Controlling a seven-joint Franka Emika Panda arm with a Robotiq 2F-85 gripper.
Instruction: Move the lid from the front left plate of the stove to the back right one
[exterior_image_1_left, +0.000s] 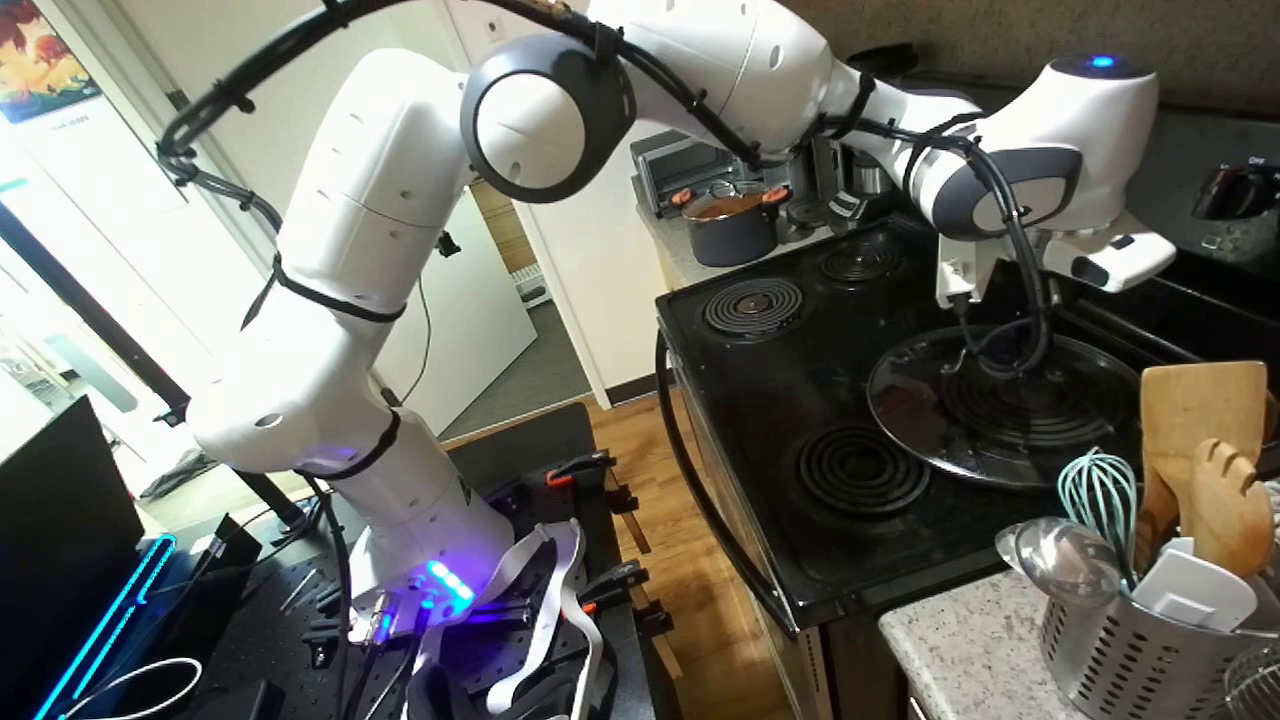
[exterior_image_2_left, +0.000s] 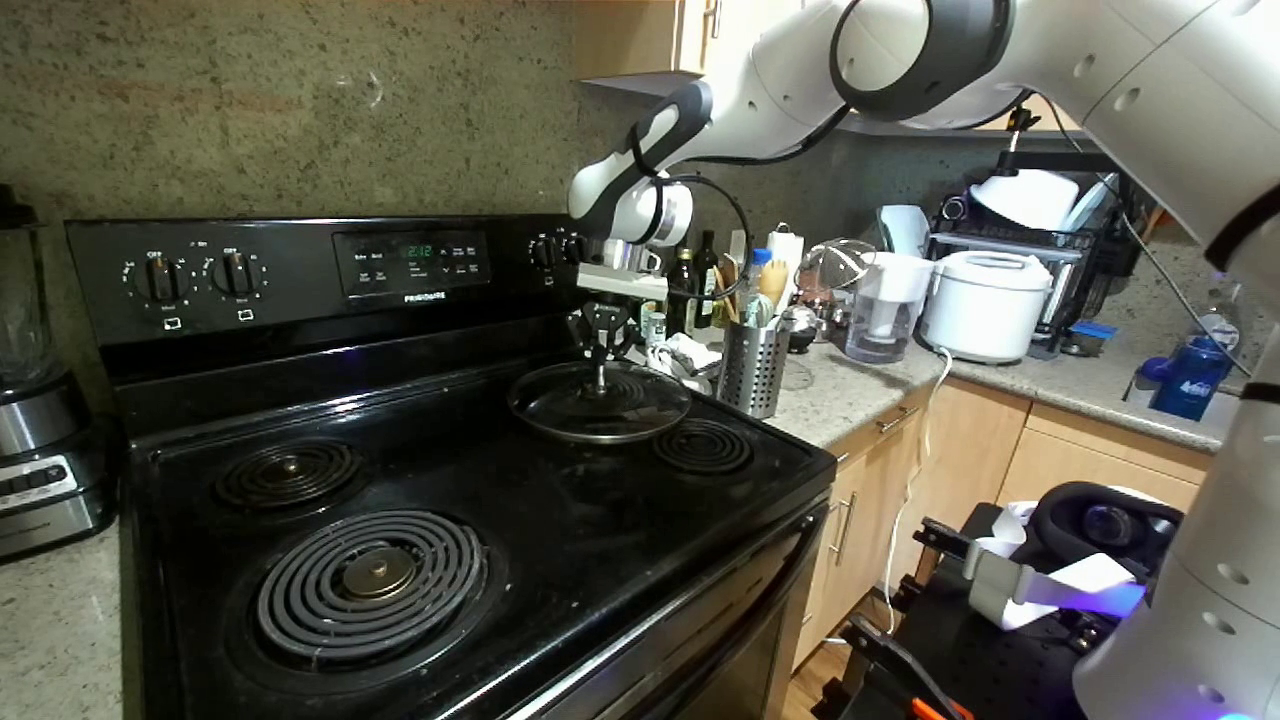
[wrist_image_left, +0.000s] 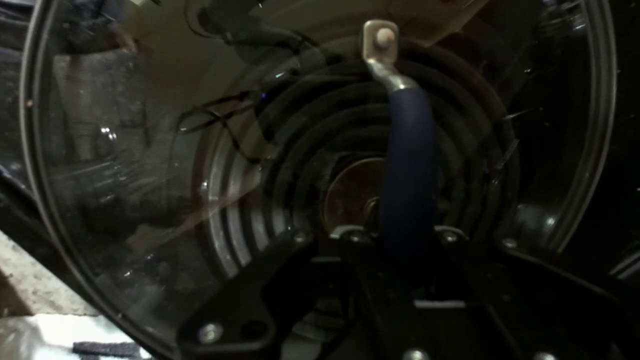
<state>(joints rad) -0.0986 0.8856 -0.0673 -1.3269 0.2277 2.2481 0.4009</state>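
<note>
Lid (exterior_image_2_left: 601, 412) over stove (exterior_image_2_left: 560, 530), back right

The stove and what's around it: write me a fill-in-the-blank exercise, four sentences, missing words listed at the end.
Seen from the front of the stove, the glass lid is in the back ____ position.
In the wrist view, the handle at the gripper is dark ____.
The display digits on the stove glow ____.
In an exterior view, the utensil holder holds a mint-coloured ____.

Missing words: right; blue; green; whisk.
</note>
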